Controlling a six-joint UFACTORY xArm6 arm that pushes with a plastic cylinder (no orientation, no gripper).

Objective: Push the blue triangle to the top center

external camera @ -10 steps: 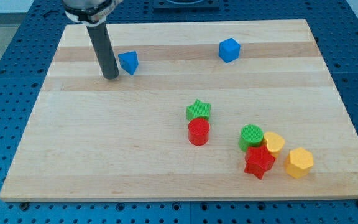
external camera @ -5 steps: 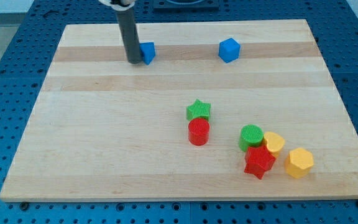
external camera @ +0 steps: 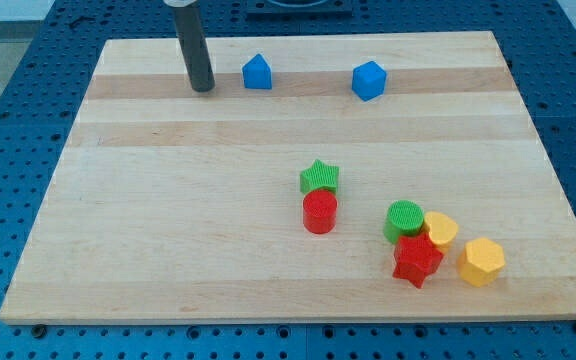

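Observation:
The blue triangle (external camera: 257, 72) lies near the board's top edge, a little left of centre. My tip (external camera: 202, 88) rests on the board to the triangle's left, with a clear gap between them. A blue cube-like block (external camera: 368, 80) sits to the triangle's right, also near the top.
A green star (external camera: 319, 177) and a red cylinder (external camera: 319, 212) sit at mid-board. A cluster at the lower right holds a green cylinder (external camera: 403, 219), a yellow block (external camera: 440, 230), a red star (external camera: 417, 261) and a yellow hexagon (external camera: 481, 261). The wooden board (external camera: 168, 220) lies on a blue perforated table.
The blue triangle has slid right and up along the top of the board. My tip pushed it rightward, then drew back left and is now apart from it.

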